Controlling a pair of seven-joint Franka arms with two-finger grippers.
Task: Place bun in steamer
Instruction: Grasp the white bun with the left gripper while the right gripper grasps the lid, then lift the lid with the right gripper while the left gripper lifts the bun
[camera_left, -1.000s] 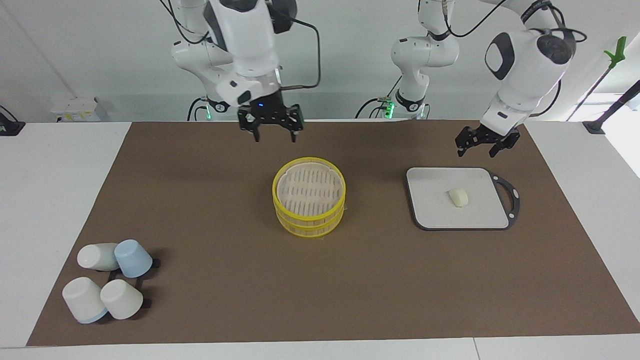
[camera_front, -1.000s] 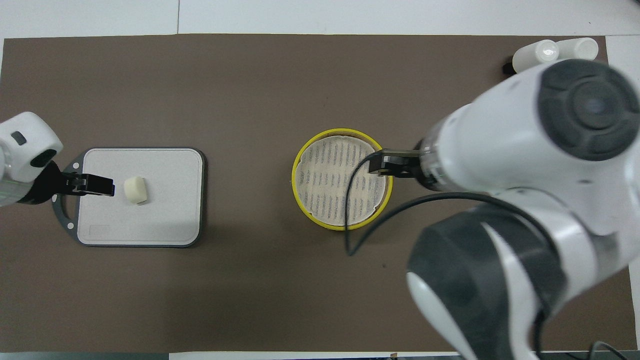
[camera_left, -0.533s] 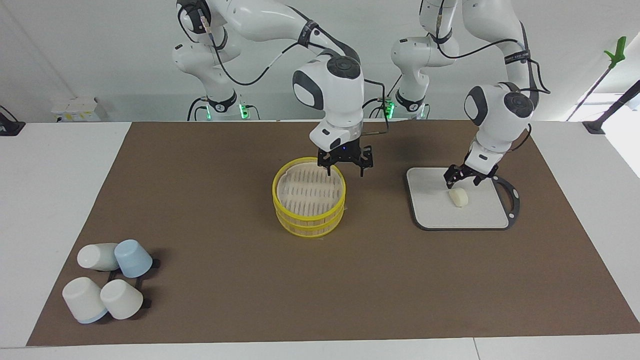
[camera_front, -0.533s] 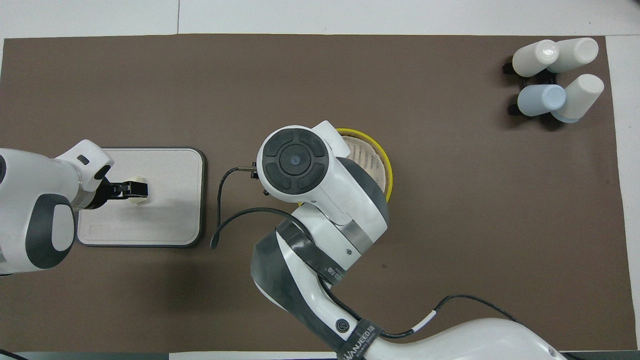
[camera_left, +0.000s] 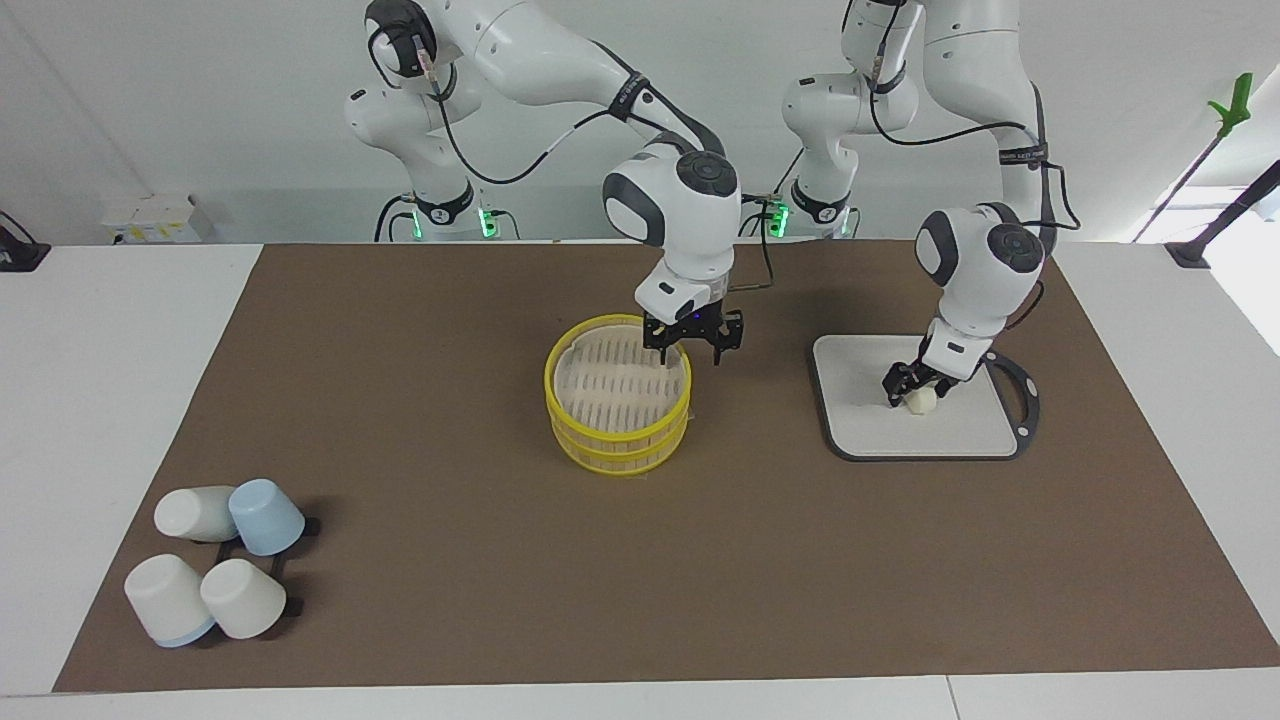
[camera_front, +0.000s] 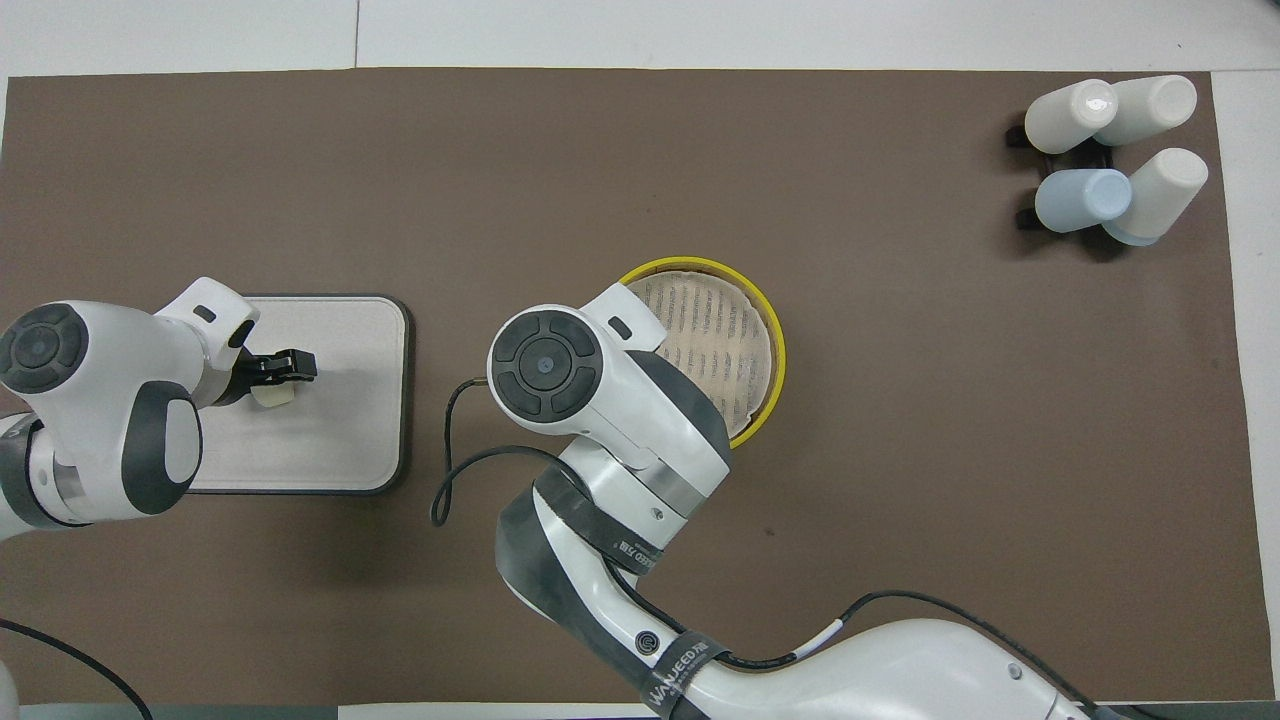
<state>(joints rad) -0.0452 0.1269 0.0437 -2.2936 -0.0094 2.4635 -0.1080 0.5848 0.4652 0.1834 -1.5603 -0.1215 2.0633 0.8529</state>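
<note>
Lowered left gripper (camera_left: 913, 392) at one bun (camera_left: 922, 399), one steamer (camera_left: 618, 407), four cups (camera_left: 218, 571)

The left gripper (camera_left: 916, 387) has dropped onto the bun (camera_left: 921, 399); the right gripper (camera_left: 692, 352) has lowered to the steamer (camera_left: 618, 405) rim.

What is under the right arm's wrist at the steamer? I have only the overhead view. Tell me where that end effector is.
Observer: The right end effector is low at the rim of the steamer and open. One finger is inside the rim and one outside, on the side toward the left arm's end of the table.
Operator: Give me the left end effector's height.
Observer: The left end effector is down at the bun, which lies on the cutting board.
Operator: Report the steamer's build.
Observer: It has two stacked tiers, with no lid on and a paper liner inside.
</note>
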